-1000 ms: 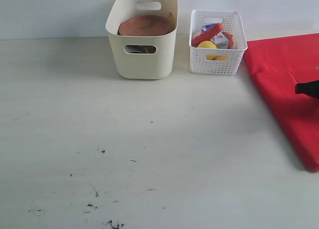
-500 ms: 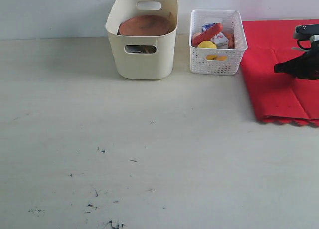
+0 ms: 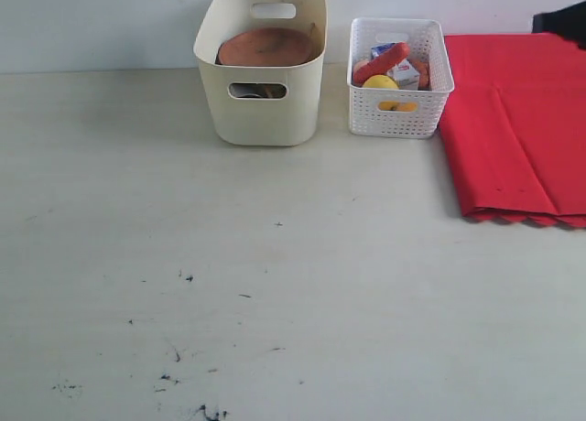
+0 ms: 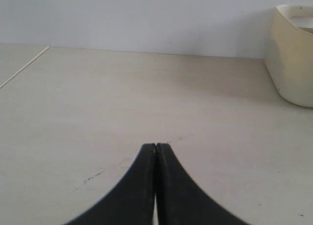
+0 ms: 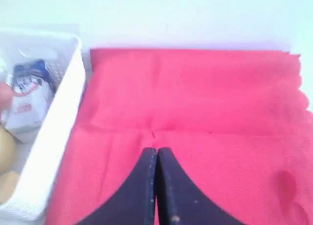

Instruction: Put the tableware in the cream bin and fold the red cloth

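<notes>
Cream bin (image 3: 261,119) holds brown plate (image 3: 267,46), seen only in exterior view.

The red cloth (image 3: 517,128) beneath the right pincer (image 5: 156,150) runs off the edge in the exterior view, the white basket (image 5: 58,127) just beside that pincer is blurred and cut off in the right wrist view, and whatever lies under the brown plate (image 3: 265,46) in the cream bin (image 3: 261,119) is hidden.

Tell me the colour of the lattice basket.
The lattice basket is white, seen best in the exterior view.
</notes>
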Available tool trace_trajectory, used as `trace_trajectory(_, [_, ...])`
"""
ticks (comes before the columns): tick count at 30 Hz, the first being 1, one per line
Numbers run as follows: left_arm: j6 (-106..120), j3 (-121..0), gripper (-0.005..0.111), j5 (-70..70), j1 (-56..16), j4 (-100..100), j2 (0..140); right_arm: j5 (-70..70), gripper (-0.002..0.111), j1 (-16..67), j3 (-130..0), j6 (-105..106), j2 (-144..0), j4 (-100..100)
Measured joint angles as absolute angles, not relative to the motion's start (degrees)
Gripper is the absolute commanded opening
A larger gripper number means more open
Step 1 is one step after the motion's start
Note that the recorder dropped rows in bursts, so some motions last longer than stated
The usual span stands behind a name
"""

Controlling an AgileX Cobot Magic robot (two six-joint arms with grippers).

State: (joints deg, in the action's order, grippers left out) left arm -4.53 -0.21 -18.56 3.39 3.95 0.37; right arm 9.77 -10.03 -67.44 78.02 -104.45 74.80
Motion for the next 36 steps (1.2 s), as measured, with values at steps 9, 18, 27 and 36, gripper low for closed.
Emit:
trace_trajectory(9, [-4.5, -0.2, 0.001, -18.6, 3.4, 4.0, 0.4, 19.1, 0.0, -10.1, -33.8, 69.1, -58.1, 74.8])
trace_trajectory(18, [-4.5, -0.2, 0.001, -18.6, 3.4, 4.0, 0.4, 20.5, 0.0, -10.1, -12.3, 16.3, -24.7, 35.7])
trace_trajectory(27, [-4.5, -0.2, 0.001, -18.6, 3.4, 4.0, 0.4, 8.0, 0.0, -10.1, -0.5, -7.0, -14.9, 10.8])
trace_trajectory(36, [-4.5, -0.2, 0.001, -18.6, 3.4, 4.0, 0.4, 10.0, 0.0, -10.1, -0.3, -7.5, -14.8, 17.1])
